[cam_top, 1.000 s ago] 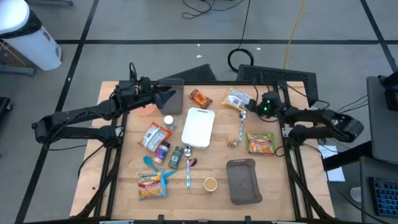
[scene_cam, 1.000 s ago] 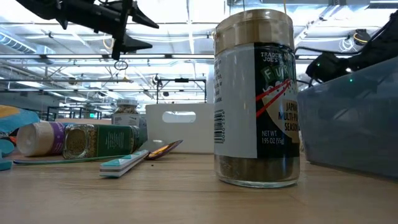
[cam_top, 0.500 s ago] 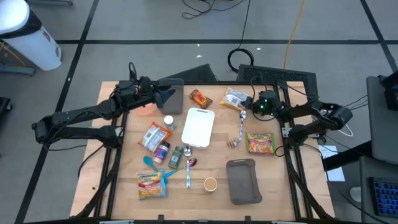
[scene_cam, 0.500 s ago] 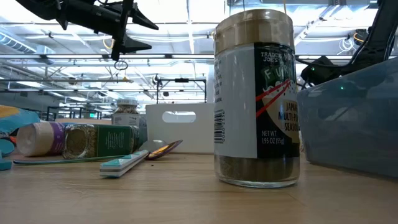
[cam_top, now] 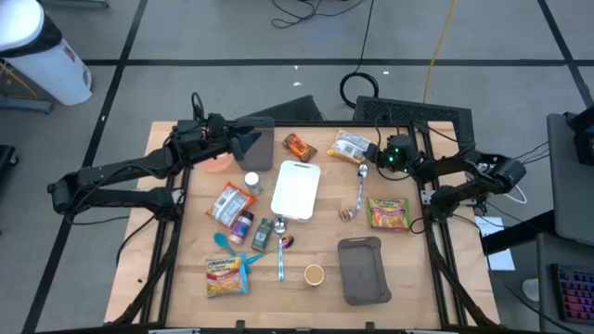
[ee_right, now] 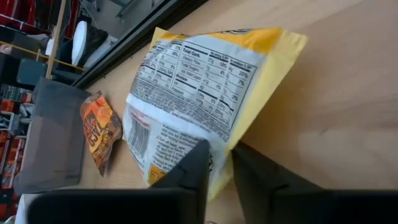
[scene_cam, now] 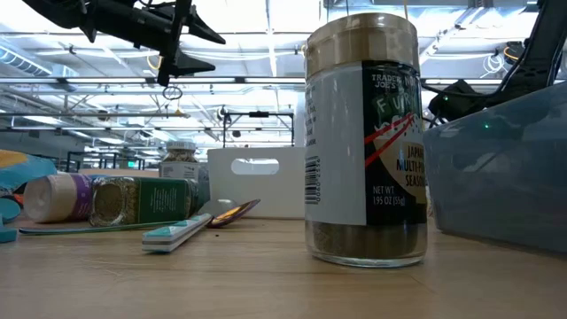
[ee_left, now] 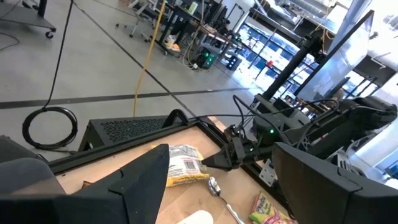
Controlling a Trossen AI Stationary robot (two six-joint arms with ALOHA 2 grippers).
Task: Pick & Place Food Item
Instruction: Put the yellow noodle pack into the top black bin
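the right gripper (ee_right: 217,163) sits low at the tabletop's far right corner, roughly two o'clock from the middle in the overhead view, its jaws drawn close together on the near edge of a yellow and white crinkled plastic snack bag (ee_right: 199,93) printed with a nutrition panel. in the right wrist view the bag's edge runs down into the narrow slot between the two dark fingers (ee_right: 193,168), so it looks pinched, though the bag lies flat on the wood and is not lifted.

just beside the bag, toward nine o'clock of it from above, lies a small orange and brown foil snack packet (cam_top: 299,146), and past that a dark grey rectangular tray (cam_top: 257,145) at the far edge.

the left gripper (cam_top: 243,144) hangs above the far left of the light wooden tabletop (cam_top: 408,269), about eleven o'clock, over that dark grey tray, jaws wide apart and holding nothing.

at the centre rests a white plastic cutting board with a handle slot (cam_top: 295,188). a silver metal spoon (cam_top: 361,186) lies to its three o'clock side, and a green and yellow noodle packet (cam_top: 389,212) farther out toward four o'clock. a second dark grey tray (cam_top: 363,269) sits at five o'clock near the front edge. spice jars, packets and a teal-handled utensil are scattered from seven to nine o'clock.

judging by this, the task is at its very start: the grasp is being made, while the lift, carry and placing all remain. which spot is meant to receive the bag cannot be told.
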